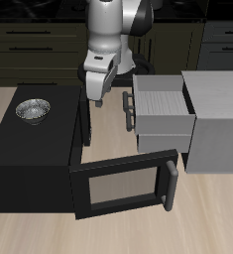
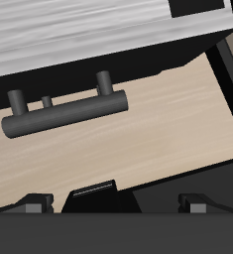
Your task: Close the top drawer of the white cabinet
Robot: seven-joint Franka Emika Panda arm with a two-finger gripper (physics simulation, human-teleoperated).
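The white cabinet (image 1: 222, 119) stands beside the black box. Its top drawer (image 1: 163, 109) is pulled out, with its ribbed pale inside floor showing. The short dark grey bar handle (image 1: 128, 103) sits on the drawer's front. My gripper (image 1: 98, 96) hangs just in front of the drawer, a short way off the handle, not touching it. In the wrist view the handle (image 2: 63, 111) lies ahead of the open, empty gripper (image 2: 118, 203), below the drawer's front (image 2: 78, 40). Bare table shows between them.
A black microwave-like box (image 1: 29, 159) stands close by, its windowed door (image 1: 123, 184) swung open toward the table's front edge. A metal bowl (image 1: 32, 109) sits on top of it. Dark cabinets line the back.
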